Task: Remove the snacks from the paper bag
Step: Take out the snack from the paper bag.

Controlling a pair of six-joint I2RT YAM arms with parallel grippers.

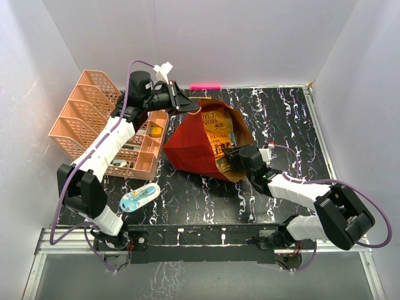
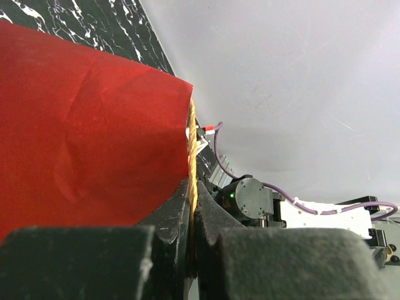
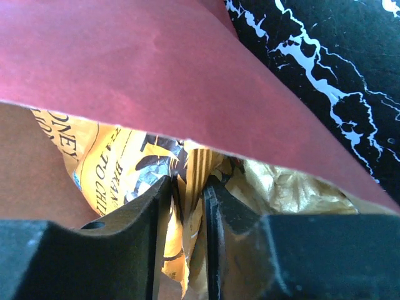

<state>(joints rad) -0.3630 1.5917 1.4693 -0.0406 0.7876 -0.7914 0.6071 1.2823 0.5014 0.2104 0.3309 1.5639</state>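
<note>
The red paper bag (image 1: 194,144) lies on its side in the middle of the table, its brown-lined mouth open toward the right. An orange chip bag (image 1: 219,134) shows inside the mouth. My left gripper (image 1: 187,106) is shut on the bag's twisted handle; in the left wrist view the jaws (image 2: 192,187) pinch the yellow cord. My right gripper (image 1: 232,157) is at the mouth's lower edge. In the right wrist view it (image 3: 187,187) is closing on the crimped edge of the orange chip bag (image 3: 106,169), under the red bag wall (image 3: 187,75). Other snacks are hidden.
A pink plastic basket organizer (image 1: 103,119) stands at the left, close to the left arm. A blue-white blister-packed item (image 1: 139,197) lies on the table near the left arm's base. White walls enclose the black marbled table (image 1: 287,125).
</note>
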